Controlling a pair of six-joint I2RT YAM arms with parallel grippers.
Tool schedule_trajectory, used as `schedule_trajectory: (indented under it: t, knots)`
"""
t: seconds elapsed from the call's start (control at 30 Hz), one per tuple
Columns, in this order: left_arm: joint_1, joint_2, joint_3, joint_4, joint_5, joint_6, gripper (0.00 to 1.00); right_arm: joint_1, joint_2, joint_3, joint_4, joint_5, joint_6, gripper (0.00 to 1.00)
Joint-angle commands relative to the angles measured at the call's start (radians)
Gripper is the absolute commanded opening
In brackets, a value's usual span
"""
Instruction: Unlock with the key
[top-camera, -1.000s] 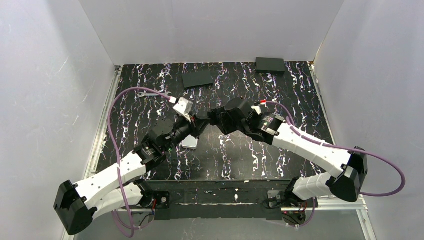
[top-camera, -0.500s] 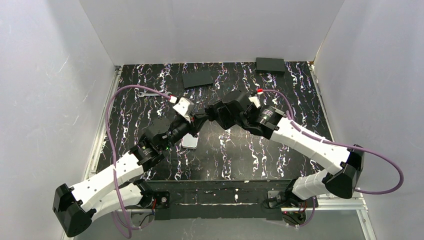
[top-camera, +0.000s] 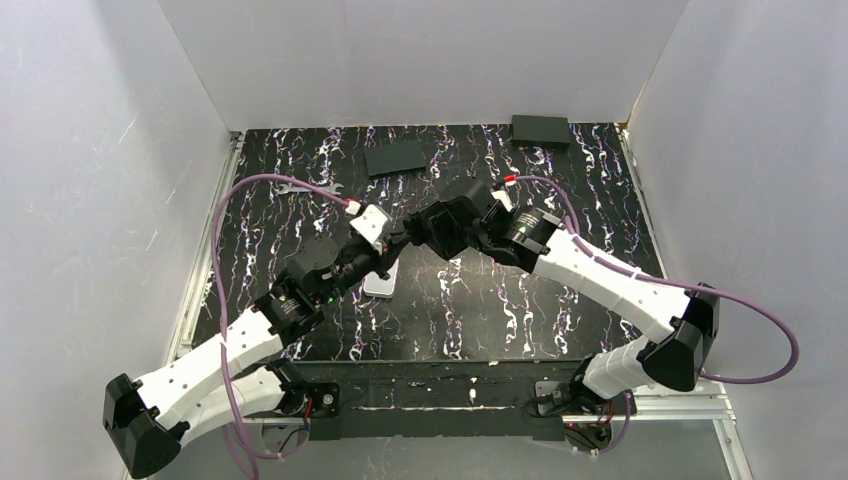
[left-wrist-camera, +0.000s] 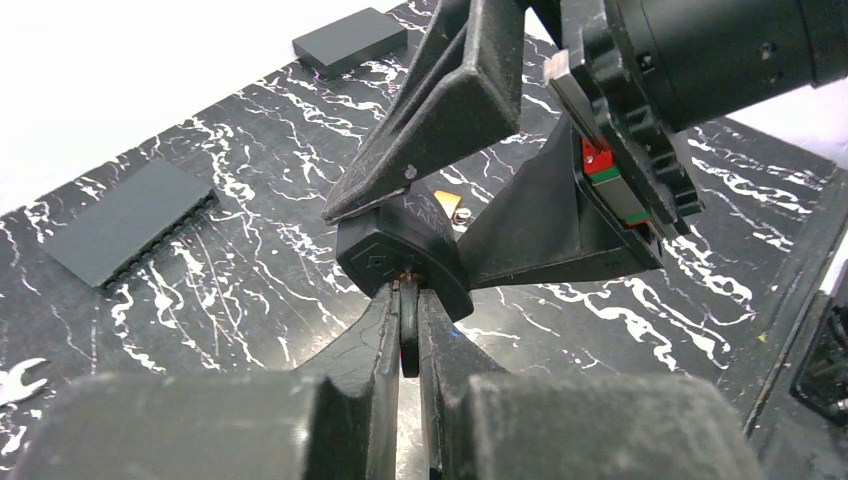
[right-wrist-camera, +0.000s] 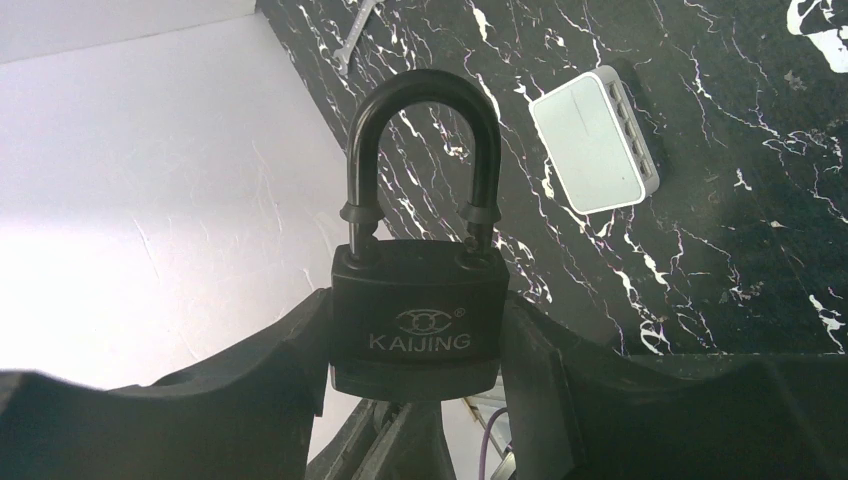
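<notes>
A black padlock (right-wrist-camera: 418, 305) marked KAIJING hangs above the table, and my right gripper (right-wrist-camera: 418, 325) is shut on the sides of its body. Both legs of its shackle (right-wrist-camera: 421, 88) sit in the body. In the left wrist view the padlock's underside (left-wrist-camera: 400, 250) faces my left gripper (left-wrist-camera: 408, 312), which is shut on the key's black head (left-wrist-camera: 409, 340). A glint of brass shows where the blade meets the lock's bottom; the rest of the blade is hidden. In the top view both grippers meet tip to tip, left (top-camera: 393, 246) and right (top-camera: 416, 232).
A white box (top-camera: 380, 284) lies on the marbled black table under the grippers. A silver wrench (top-camera: 300, 187) lies far left. A dark flat slab (top-camera: 396, 157) and a black block (top-camera: 540, 131) sit at the back. White walls enclose three sides.
The left wrist has turned slightly and its arm has barely moved. The right gripper has edged left and towards the back. Both grips are unchanged.
</notes>
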Motion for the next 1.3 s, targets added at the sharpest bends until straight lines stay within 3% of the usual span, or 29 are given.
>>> schedule_trajectory:
  t: [0.0, 0.47, 0.53, 0.67, 0.77, 0.83, 0.93, 1.13, 1.27]
  knots:
    - [0.006, -0.018, 0.023, -0.084, 0.012, 0.132, 0.0, 0.0, 0.001, 0.093, 0.053, -0.008, -0.041, 0.01]
    - [0.005, -0.024, 0.08, -0.214, 0.038, 0.396, 0.0, 0.0, 0.002, 0.079, 0.044, -0.005, -0.025, 0.01]
    - [0.006, -0.046, 0.084, -0.231, 0.041, 0.417, 0.12, 0.0, 0.0, 0.077, 0.055, 0.005, -0.034, 0.01]
    - [0.006, -0.074, 0.114, -0.31, 0.044, 0.424, 0.57, 0.0, -0.009, 0.072, 0.054, 0.035, -0.041, 0.01]
    - [0.006, -0.106, 0.136, -0.366, 0.051, 0.403, 0.78, 0.0, -0.015, 0.074, 0.054, 0.051, -0.046, 0.01]
    - [0.005, -0.135, 0.153, -0.402, 0.053, 0.366, 0.89, 0.0, -0.018, 0.074, 0.056, 0.058, -0.05, 0.01]
    - [0.006, -0.168, 0.177, -0.447, 0.012, 0.241, 0.97, 0.0, -0.024, 0.067, 0.069, 0.058, -0.061, 0.01]
    - [0.006, -0.125, 0.254, -0.551, -0.106, -0.073, 0.97, 0.0, -0.033, 0.046, 0.101, 0.062, -0.102, 0.01]
    - [0.008, -0.129, 0.15, -0.351, -0.079, -0.384, 0.98, 0.0, -0.073, 0.0, 0.18, 0.052, -0.134, 0.01]
